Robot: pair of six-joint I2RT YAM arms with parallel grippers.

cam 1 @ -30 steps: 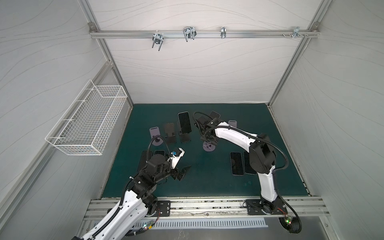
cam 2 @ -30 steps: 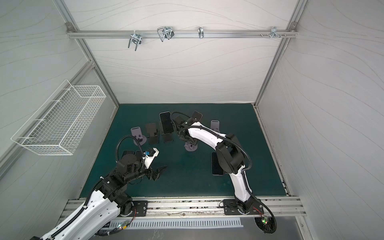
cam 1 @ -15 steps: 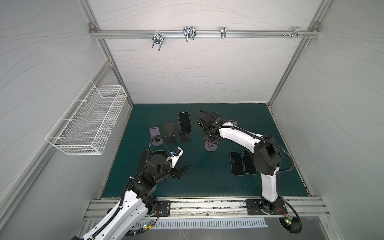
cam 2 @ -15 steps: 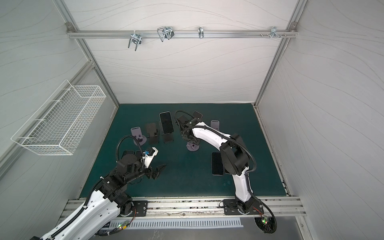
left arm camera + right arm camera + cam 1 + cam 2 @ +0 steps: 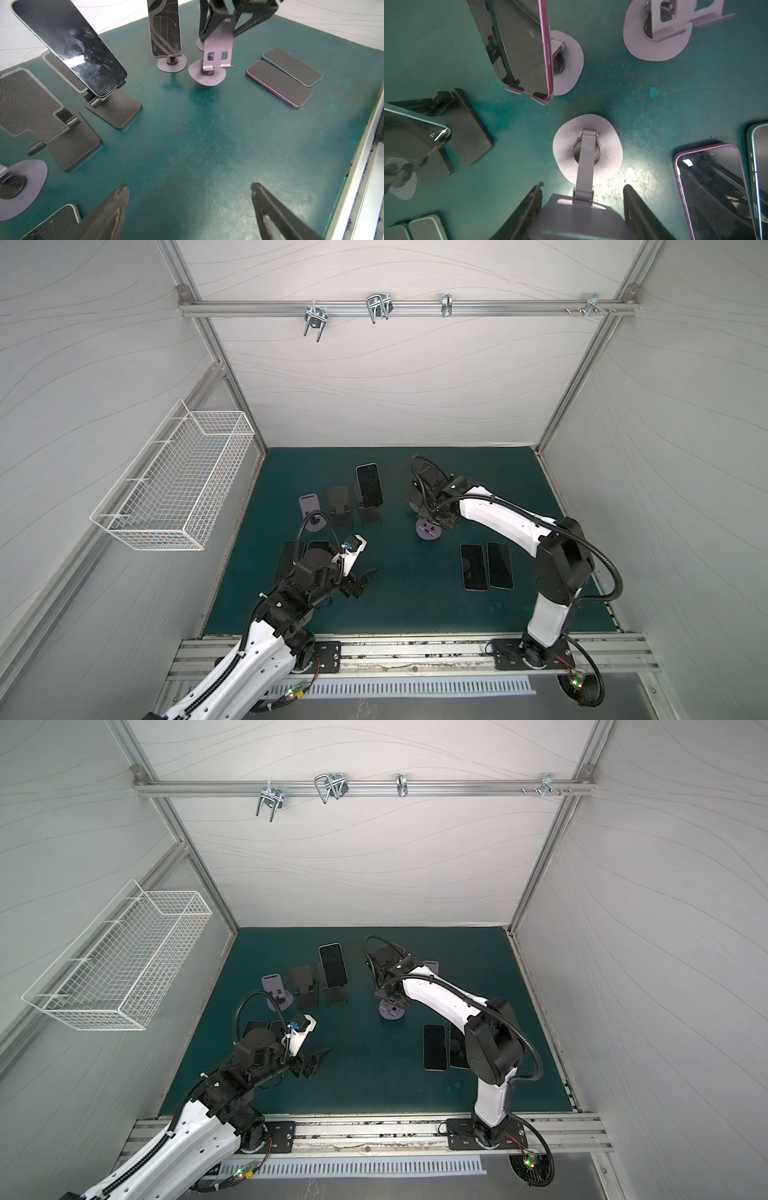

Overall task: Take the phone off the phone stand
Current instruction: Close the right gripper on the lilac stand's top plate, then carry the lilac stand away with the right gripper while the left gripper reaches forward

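My right gripper (image 5: 582, 185) is shut on the back plate of an empty purple phone stand (image 5: 608, 166), one finger on each side edge. In the left wrist view this stand (image 5: 218, 49) hangs from the gripper with its round base tilted just above the mat. In both top views the right gripper (image 5: 434, 516) (image 5: 392, 998) sits over it. Just behind stands a phone (image 5: 165, 29) (image 5: 525, 45) on another purple stand. A black phone (image 5: 369, 491) (image 5: 333, 965) leans on a black stand. My left gripper (image 5: 189, 187) (image 5: 365, 578) is open over bare mat.
Two phones (image 5: 473, 567) (image 5: 500, 565) lie flat at the right, and more phones (image 5: 286, 560) lie under the left arm. An empty black stand (image 5: 338, 506) and an empty purple stand (image 5: 309, 506) stand at the left. A wire basket (image 5: 174, 485) hangs on the left wall.
The right gripper has closed the last bit onto the purple stand's plate, and the arm and stand have shifted slightly right. The left arm has stayed put.
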